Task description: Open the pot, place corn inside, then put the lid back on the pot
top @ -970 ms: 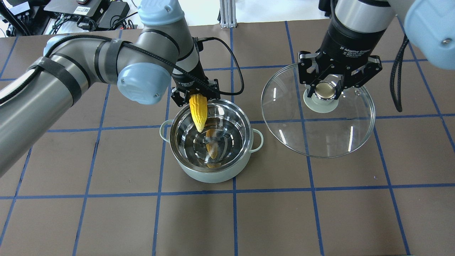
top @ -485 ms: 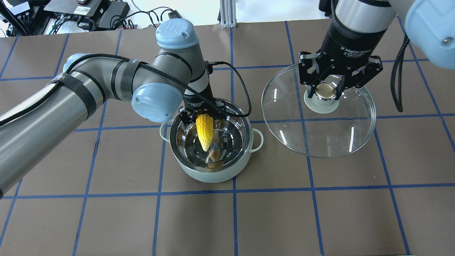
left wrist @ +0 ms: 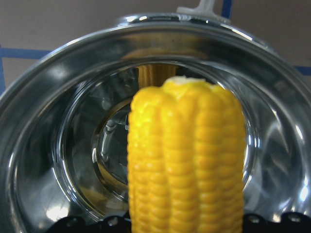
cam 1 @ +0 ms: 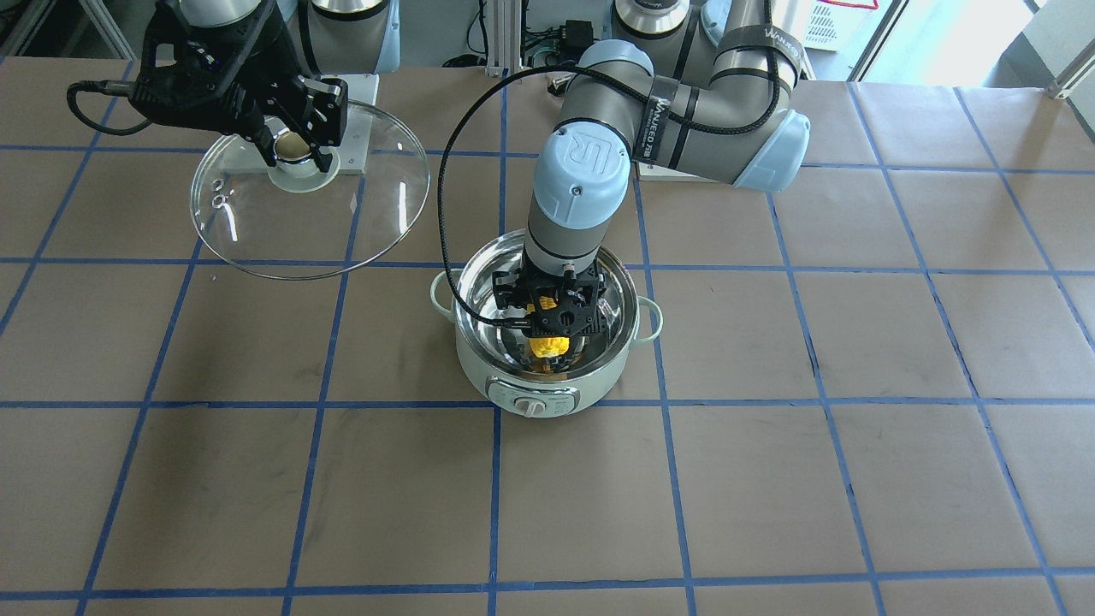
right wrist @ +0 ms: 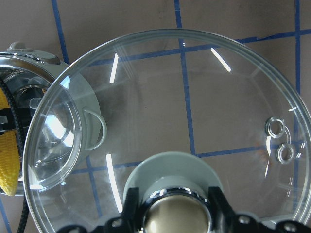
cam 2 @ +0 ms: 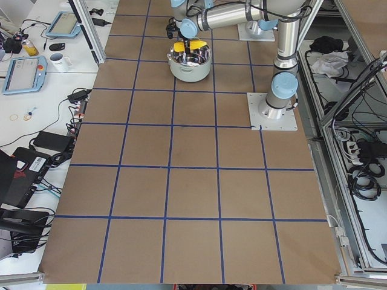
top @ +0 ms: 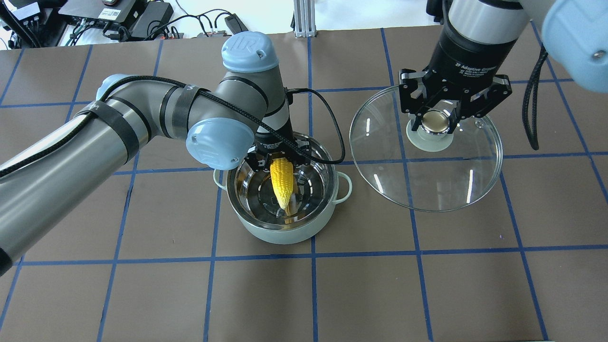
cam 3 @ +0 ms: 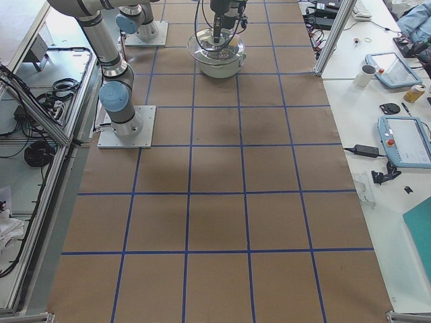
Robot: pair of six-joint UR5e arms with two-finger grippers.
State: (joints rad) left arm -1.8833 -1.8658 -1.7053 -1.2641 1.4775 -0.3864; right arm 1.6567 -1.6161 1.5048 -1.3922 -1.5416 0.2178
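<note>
Step in hand: corn going in. The lid is off and not yet back on.

Worktop: open brown grid on every side, and nothing but the arm bases is near its edges.

Left arm comes in from the worktop's left edge, with its wrist directly over the pot.

Pot sits mid-worktop, well in from all four edges.

Lid is held towards the worktop's right edge. Its rim is just beside the pot's right handle, not over the opening.

Corn is inside the pot, tilted tip-down. I can't tell whether the tip touches the steel floor.

Left gripper is below rim level, jaws opening around the thick end of the corn.

Right gripper has its jaws closed round the lid's knob.

Next, as I read it: finish opening the left jaws and let the corn lie down, then pull straight up. The pot wall is close on the robot's side and the cable hangs by the rim. The lid can't come across until that wrist is out.
</note>
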